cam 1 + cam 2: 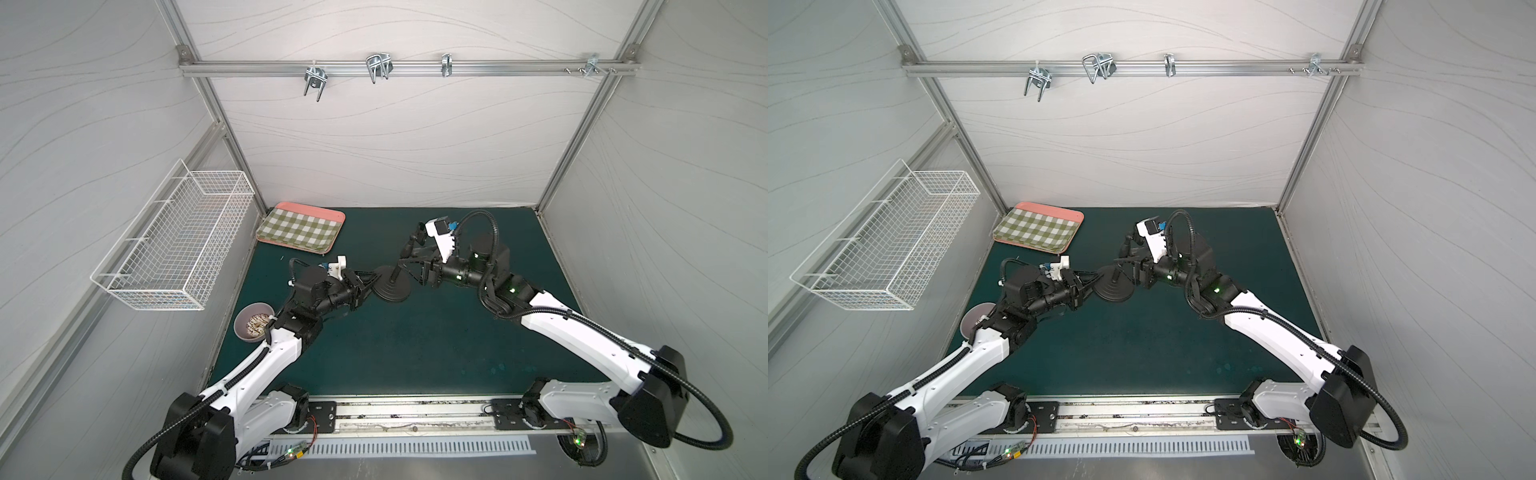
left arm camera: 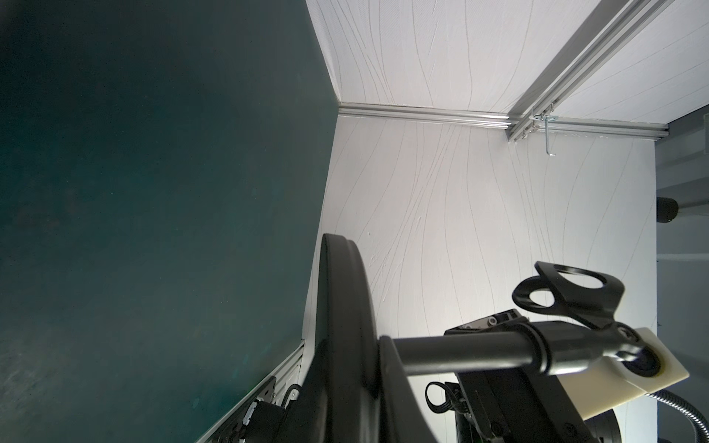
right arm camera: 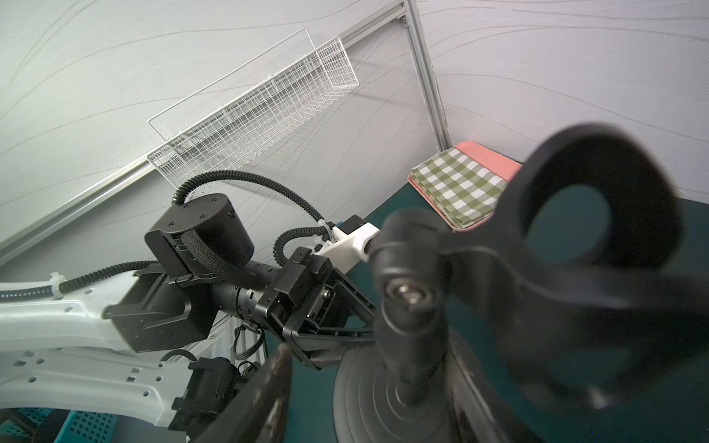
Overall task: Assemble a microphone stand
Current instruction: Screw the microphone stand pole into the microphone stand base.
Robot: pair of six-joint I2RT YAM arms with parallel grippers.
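The microphone stand's round black base [image 1: 391,287] [image 1: 1113,289] sits mid-mat in both top views. Its rod [image 1: 397,272] [image 2: 460,353] [image 3: 410,345] rises from the base's centre, leaning slightly. The U-shaped clip [image 1: 415,243] [image 2: 568,295] [image 3: 594,230] tops the rod. My left gripper [image 1: 368,284] [image 1: 1089,287] [image 2: 345,414] is shut on the base's left rim. My right gripper [image 1: 409,268] [image 1: 1128,270] [image 3: 368,402] is open. Its fingers [image 3: 268,383] stand either side of the rod, with a gap showing on one side.
A pink tray [image 1: 328,214] with a green checked cloth lies at the mat's back left. A grey bowl [image 1: 243,322] sits beside my left arm. A white wire basket [image 1: 174,245] hangs on the left wall. Metal hooks [image 1: 378,68] hang from the back rail.
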